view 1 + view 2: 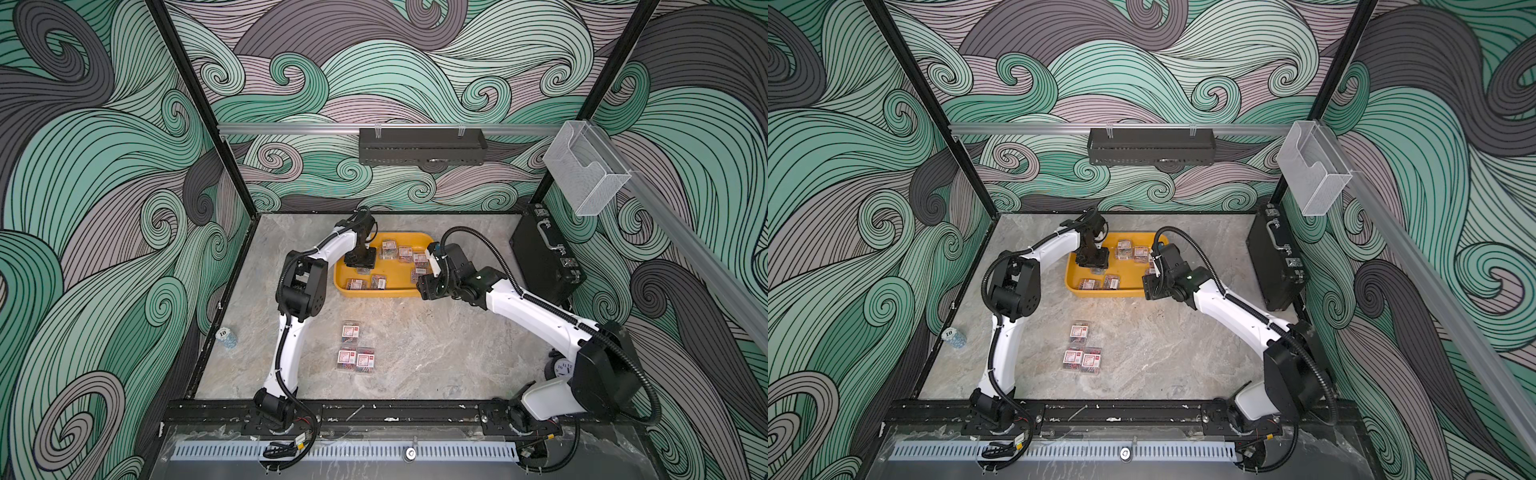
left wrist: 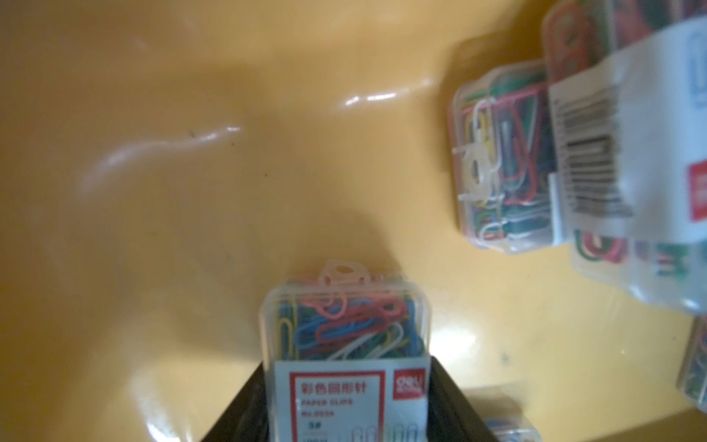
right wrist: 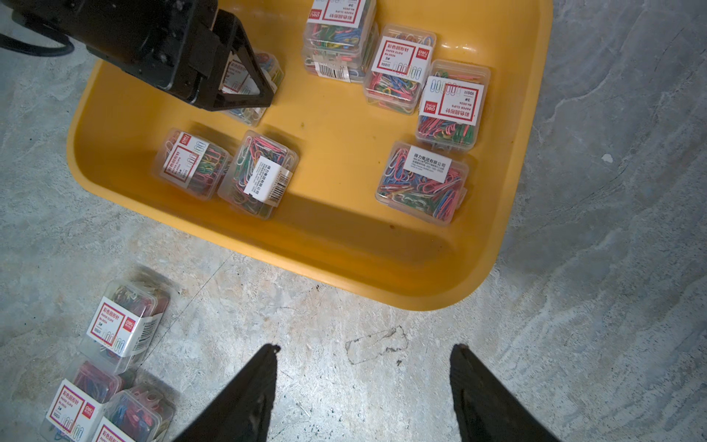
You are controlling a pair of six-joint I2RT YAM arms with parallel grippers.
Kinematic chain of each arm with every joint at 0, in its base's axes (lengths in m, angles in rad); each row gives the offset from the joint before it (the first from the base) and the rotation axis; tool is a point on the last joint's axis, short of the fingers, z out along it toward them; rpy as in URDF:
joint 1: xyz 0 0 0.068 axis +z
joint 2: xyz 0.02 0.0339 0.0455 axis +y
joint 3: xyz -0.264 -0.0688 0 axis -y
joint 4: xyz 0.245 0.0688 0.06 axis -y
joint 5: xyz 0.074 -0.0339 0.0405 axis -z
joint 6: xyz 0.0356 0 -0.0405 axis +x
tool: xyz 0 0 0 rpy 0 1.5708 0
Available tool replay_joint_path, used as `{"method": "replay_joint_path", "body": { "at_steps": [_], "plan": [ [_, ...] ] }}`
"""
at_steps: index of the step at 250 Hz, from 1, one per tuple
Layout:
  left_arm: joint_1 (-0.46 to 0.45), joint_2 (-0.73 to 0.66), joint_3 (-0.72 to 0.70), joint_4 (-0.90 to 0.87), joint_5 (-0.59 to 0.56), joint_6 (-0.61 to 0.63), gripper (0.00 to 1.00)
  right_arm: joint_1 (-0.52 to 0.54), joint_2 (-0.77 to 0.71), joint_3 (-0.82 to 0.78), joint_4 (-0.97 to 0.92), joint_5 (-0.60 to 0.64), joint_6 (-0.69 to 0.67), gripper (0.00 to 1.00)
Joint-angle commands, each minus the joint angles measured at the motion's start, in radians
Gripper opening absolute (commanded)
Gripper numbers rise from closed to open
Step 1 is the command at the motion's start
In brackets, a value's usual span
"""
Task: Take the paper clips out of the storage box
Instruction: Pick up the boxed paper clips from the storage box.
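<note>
Each paper clip box is probably light and stiff. Its thin clear walls look smooth and slippery, and the loose clips inside can shift. I judge the best hold is across two opposite side walls, near the middle and with moderate force, because a hard squeeze may pop the lid.

The left gripper (image 2: 349, 367) is inside the storage box (image 3: 382, 291), at the side nearest the left arm. Its jaws rest against both side walls of one paper clip box (image 2: 344, 325), which sits on the floor of the storage box. The right gripper (image 3: 366, 346) has its jaws wide apart and holds nothing. It hovers over the table (image 3: 574, 306), just outside the near rim of the storage box.

The left wrist view shows the contact and the printed label, but nothing outside the storage box. The right wrist view shows about seven other boxes (image 3: 421, 183) in the storage box, two of them stacked, and a small group (image 3: 118, 329) already on the table in front of the storage box. In both top views the arms are visible, but the labels are too small to read.
</note>
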State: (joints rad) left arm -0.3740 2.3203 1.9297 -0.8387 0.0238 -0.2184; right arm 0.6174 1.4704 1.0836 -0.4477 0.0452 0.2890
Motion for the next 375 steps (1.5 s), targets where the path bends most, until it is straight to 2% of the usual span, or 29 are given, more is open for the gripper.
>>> {"method": "replay_joint_path", "body": {
  "at_steps": [1,206,269,375],
  "plan": [
    [0.004,-0.002,0.032,-0.037,-0.018,-0.001,0.51,-0.007,0.01,0.022,-0.017,0.008,-0.007,0.72],
    [-0.023,-0.208,-0.016,-0.066,-0.074,-0.044,0.46,-0.007,-0.01,-0.006,-0.007,0.012,-0.002,0.72],
    [-0.044,-0.318,-0.109,-0.057,-0.099,-0.063,0.46,-0.007,-0.011,-0.011,-0.002,0.007,-0.002,0.72],
    [-0.097,-0.595,-0.373,-0.006,-0.144,-0.135,0.46,-0.007,0.032,-0.001,0.025,-0.007,0.001,0.72]
  ]
}}
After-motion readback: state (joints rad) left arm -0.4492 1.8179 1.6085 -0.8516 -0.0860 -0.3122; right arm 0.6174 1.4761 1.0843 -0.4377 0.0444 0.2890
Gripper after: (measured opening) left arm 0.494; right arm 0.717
